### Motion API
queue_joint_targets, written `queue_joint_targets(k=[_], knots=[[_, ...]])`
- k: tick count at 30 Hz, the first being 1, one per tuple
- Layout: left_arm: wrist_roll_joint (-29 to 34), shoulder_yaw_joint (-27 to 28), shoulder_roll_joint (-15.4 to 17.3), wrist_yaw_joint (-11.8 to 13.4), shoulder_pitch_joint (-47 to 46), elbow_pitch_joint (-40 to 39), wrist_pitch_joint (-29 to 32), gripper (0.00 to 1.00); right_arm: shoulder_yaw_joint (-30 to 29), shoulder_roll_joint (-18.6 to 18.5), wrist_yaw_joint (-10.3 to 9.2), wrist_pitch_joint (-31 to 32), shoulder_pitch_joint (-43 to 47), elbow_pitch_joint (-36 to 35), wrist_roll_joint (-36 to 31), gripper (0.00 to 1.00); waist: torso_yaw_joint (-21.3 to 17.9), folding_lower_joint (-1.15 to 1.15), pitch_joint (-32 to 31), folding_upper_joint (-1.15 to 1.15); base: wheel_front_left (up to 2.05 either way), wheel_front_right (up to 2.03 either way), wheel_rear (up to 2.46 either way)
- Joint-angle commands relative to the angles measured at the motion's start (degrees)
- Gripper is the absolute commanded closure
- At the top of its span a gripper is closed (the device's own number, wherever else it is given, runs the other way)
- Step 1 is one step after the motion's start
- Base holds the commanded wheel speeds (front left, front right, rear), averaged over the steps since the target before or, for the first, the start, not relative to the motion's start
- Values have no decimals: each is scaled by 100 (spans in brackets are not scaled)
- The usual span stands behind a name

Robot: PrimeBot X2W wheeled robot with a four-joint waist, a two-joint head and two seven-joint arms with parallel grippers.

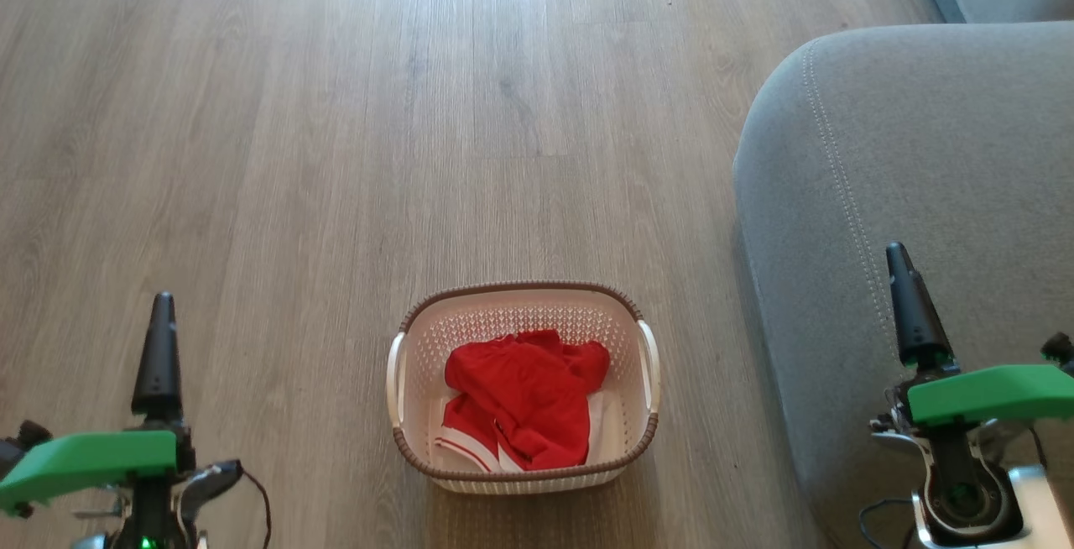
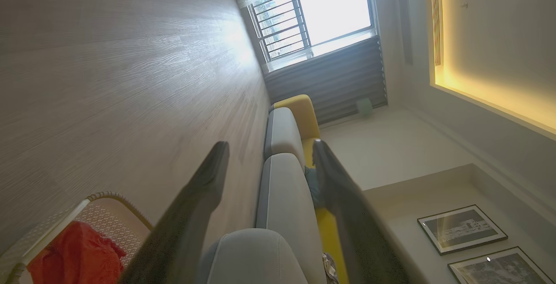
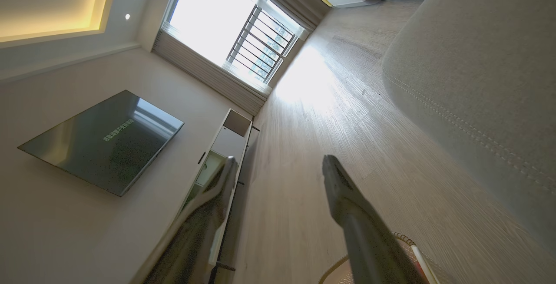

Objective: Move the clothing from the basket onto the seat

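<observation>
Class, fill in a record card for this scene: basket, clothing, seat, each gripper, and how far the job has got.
Basket: cream, brown rim, standing on the wood floor
Clothing: red with white trim, bunched inside the basket
Seat: grey, stitched seam, on the robot's right of the basket
Left gripper: open, holding nothing
Right gripper: open, holding nothing
Progress: not started; clothing not yet on the seat

Pale wood-grain plank floor, smooth with a soft sheen. On it stands a cream plastic basket with matt perforated walls and a brown rim moulded to look woven. Inside lies crumpled soft red cloth clothing with white trim. At the floor's right edge is a grey seat of matt textured fabric with pale stitched seams.
</observation>
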Motion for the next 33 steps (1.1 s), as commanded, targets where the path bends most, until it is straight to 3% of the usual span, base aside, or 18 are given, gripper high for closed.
queue_joint_targets(k=[1, 8, 14, 22, 23, 33], knots=[[118, 148, 54, -20, -321, -259, -66, 0, 54, 10, 2, -68, -313, -268, -177, 0, 1, 0, 3, 0, 0, 0, 0], [659, 184, 58, 40, -393, -629, -183, 0, 206, 12, 2, -186, -388, -466, -927, 0, -4, 0, 31, 0, 0, 0, 0], [1345, -98, 62, 155, -355, -1039, -284, 0, 252, 13, 2, -287, -436, -635, -1546, 0, -12, 0, 50, 0, 0, 0, 0], [2377, -600, 66, 518, -323, -1528, -401, 0, 350, 15, 2, -406, -469, -751, -2181, 0, -39, 0, 67, 0, 0, 0, 0], [2680, -747, 67, 650, -315, -1614, -435, 0, 385, 15, 2, -439, -486, -783, -2361, 0, -47, 0, 73, 0, 0, 0, 0], [4080, -1544, 112, 1189, -266, -1713, -602, 0, 545, 18, 3, -608, -503, -842, -3219, 0, -51, 0, 50, 0, 0, 0, 0]])
